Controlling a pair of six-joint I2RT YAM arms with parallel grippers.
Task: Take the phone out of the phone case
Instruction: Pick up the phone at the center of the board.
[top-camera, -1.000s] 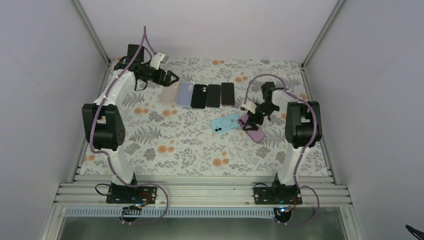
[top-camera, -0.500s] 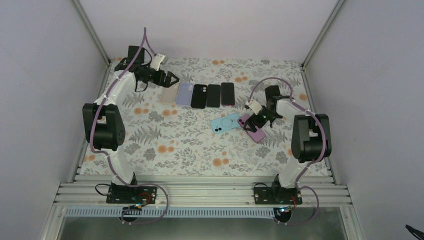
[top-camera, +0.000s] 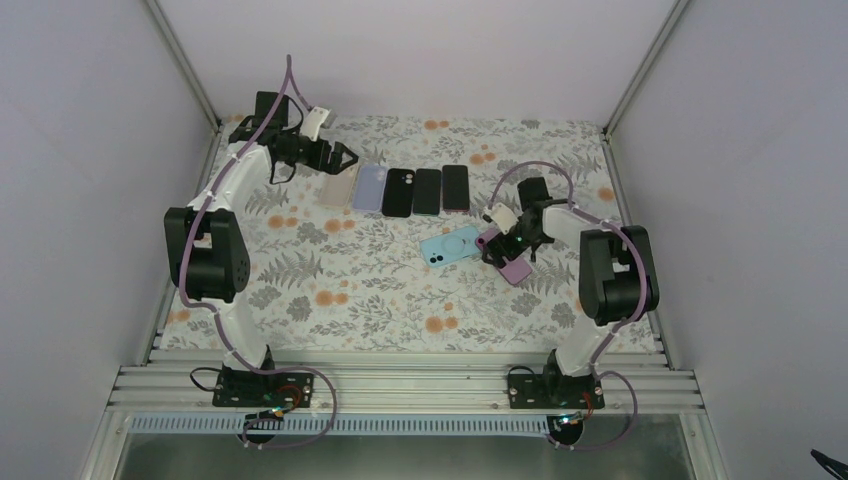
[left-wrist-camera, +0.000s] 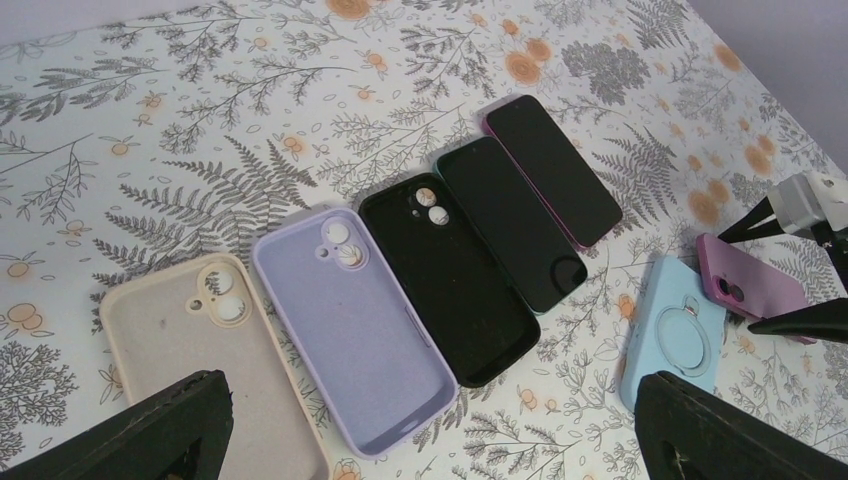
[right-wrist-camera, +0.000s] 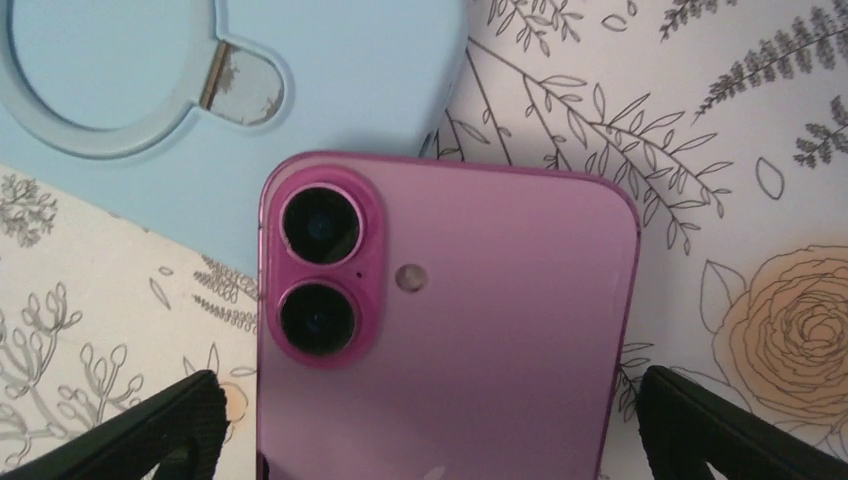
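Top external view, left to right: left gripper (top-camera: 345, 157), jaws being held spread, near the beige case (top-camera: 338, 187). Blue case (top-camera: 450, 245), mid-table. Pink phone (top-camera: 515, 268), being straddled by the spread right gripper (top-camera: 499, 244), camera end just beside the blue case, bare mat (top-camera: 400, 300) bordering its near edge.

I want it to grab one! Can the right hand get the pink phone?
Probably yes. The right hand hangs just above the pink phone, its fingers open on either side with nothing between. The blue case only sits by the phone's top edge.

No readable text, labels, brands or numbers anywhere.
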